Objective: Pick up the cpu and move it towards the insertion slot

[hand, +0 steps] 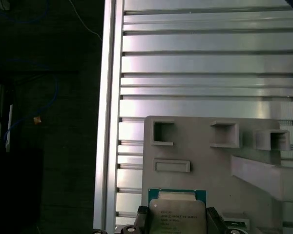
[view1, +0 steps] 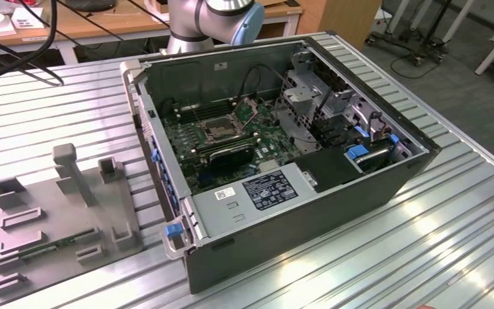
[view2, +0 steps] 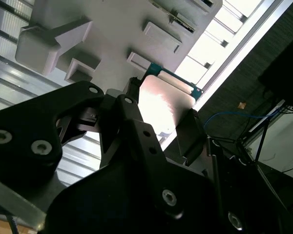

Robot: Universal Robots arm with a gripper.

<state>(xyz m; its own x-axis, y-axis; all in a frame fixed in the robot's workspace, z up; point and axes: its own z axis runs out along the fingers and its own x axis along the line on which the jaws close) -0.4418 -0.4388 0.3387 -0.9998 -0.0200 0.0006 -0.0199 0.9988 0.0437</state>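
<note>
cpu [hand: 178,214]: flat pale silver square, thin green rim, rows of dark print on its face, too small to read. hand [hand: 178,220] narrow, black fingers [hand: 142,218] clamping two opposite sides, at grey tray [hand: 244,161] by ribbed tabletop [hand: 210,63] edge. exterior view: insertion slot [view1: 217,132] inside open pc case [view1: 298,219] at 11 o'clock, tray at 8 o'clock, case wall between.

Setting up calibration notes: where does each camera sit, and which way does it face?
Exterior view: off-arm, high, looking down at the computer case, grey tray; arm shows.
First wrist view: looks past the gripper at the cpu, tray.
Second wrist view: behind the gripper's black linkage, facing the same.
Shared: both wrist views show the gripped cpu.
</note>
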